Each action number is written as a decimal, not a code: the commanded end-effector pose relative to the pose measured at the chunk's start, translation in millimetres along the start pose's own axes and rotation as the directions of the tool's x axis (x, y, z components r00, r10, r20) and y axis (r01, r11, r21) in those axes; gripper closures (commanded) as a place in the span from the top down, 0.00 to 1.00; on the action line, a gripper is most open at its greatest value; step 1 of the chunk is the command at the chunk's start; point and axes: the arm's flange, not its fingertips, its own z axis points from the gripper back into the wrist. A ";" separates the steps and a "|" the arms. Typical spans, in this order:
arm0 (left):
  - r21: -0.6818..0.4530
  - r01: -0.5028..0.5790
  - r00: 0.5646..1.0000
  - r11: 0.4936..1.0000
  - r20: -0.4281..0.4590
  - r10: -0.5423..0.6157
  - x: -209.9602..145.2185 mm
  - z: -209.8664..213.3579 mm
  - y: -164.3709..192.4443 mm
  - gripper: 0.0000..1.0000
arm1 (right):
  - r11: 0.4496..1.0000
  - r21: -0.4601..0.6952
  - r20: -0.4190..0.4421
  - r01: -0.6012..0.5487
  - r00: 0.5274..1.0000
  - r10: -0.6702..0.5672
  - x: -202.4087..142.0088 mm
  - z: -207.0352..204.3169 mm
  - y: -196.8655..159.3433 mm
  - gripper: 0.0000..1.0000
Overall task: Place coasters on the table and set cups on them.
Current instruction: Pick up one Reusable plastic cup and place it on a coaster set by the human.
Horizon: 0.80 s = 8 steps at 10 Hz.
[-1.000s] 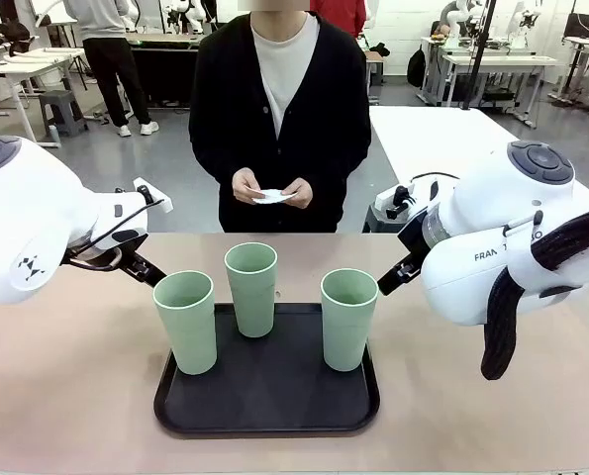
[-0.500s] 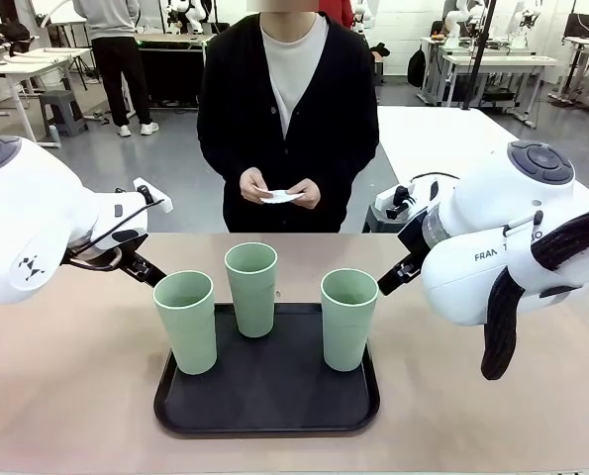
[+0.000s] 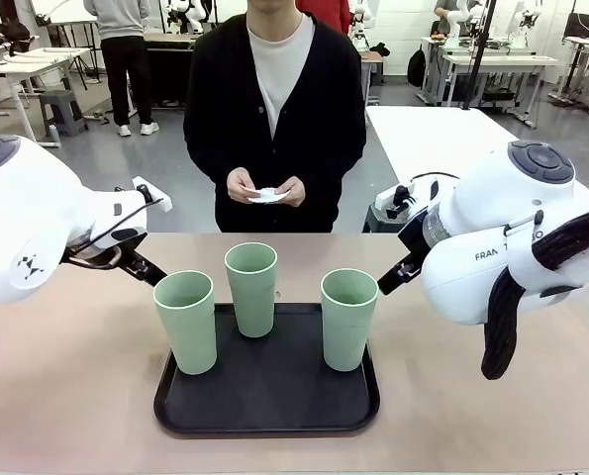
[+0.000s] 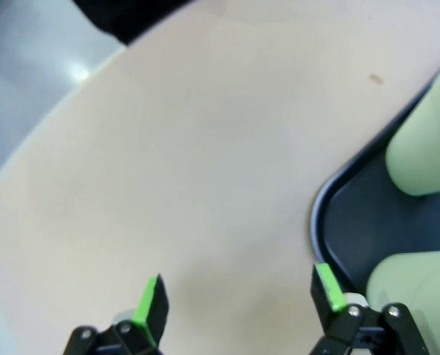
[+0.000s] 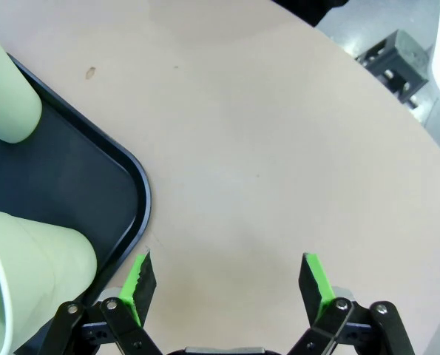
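While front-view hands [image 3: 243, 184] hold probable coasters [image 3: 267, 195], wrist views, left claw [image 4: 238, 292] wide, right claw [image 5: 226, 275] wide.

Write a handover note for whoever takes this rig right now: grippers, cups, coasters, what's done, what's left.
Left gripper: open, empty, over the bare table by a corner of the tray.
Right gripper: open, empty, over the table on the tray's other side.
Cups: left cup, middle cup and right cup stand upright on the black tray.
Coasters: in the person's hands at the far edge; I can't tell how many.
Done: nothing placed yet.
Left: coasters onto the table, then a cup on each.
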 end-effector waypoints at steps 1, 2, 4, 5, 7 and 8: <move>0.087 -0.044 0.999 0.995 0.030 0.041 8.8 58.9 12.8 1.00 | 0.999 -0.027 -0.055 0.043 0.998 -0.044 11.0 45.4 4.7 1.00; 0.060 -0.033 0.999 0.998 0.005 0.033 8.4 85.3 12.9 1.00 | 0.999 -0.006 -0.102 0.042 0.994 -0.042 8.5 68.0 8.4 1.00; -0.100 0.003 0.993 0.995 -0.117 -0.015 -9.4 121.8 -4.9 1.00 | 0.995 0.067 -0.223 0.075 0.973 -0.058 -23.2 111.8 32.0 1.00; -0.196 0.011 0.975 0.980 -0.216 -0.055 -29.8 136.4 -21.6 1.00 | 0.995 0.057 -0.306 0.078 0.950 -0.057 -46.3 130.0 52.0 1.00; -0.175 0.017 0.952 0.984 -0.297 -0.069 -62.4 165.4 -47.0 1.00 | 0.997 -0.046 -0.335 0.062 0.939 -0.074 -75.7 160.9 83.1 1.00; -0.114 -0.004 0.951 0.993 -0.307 -0.031 -65.4 169.1 -52.7 1.00 | 0.992 -0.116 -0.332 0.055 0.939 -0.091 -81.5 163.5 85.4 1.00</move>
